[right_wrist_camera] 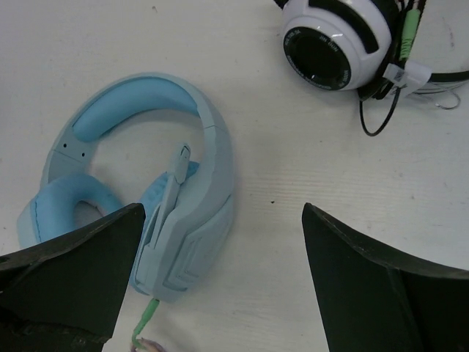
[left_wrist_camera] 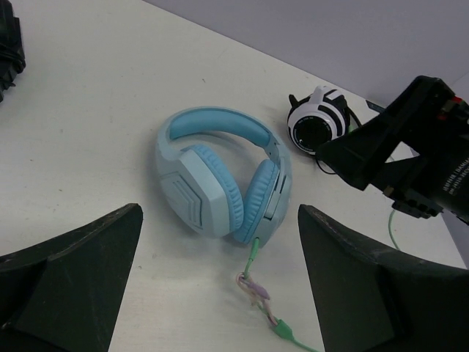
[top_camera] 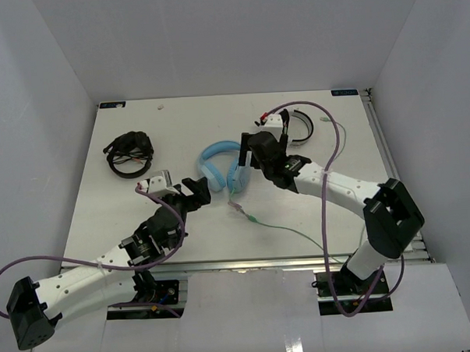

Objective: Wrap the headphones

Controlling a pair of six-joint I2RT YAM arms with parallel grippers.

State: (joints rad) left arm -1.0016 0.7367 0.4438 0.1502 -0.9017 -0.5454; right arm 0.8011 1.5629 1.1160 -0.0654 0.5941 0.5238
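Observation:
The light blue headphones [top_camera: 221,162] lie mid-table with ear cups folded together. They also show in the left wrist view [left_wrist_camera: 220,176] and the right wrist view [right_wrist_camera: 187,220]. Their thin pale green cable [top_camera: 288,232] leaves the right cup, forms a small tangle [left_wrist_camera: 260,293], and runs toward the near right. My left gripper [top_camera: 200,190] is open and empty, just near-left of the headphones. My right gripper [top_camera: 244,161] is open and empty, hovering at the right ear cup, which sits by its left finger in the wrist view [right_wrist_camera: 223,220].
White-and-black headphones [top_camera: 283,127] lie behind the right gripper and also show in the right wrist view [right_wrist_camera: 337,44]. Black headphones [top_camera: 130,153] lie at far left. The right arm's purple cable [top_camera: 328,164] loops over the table's right side.

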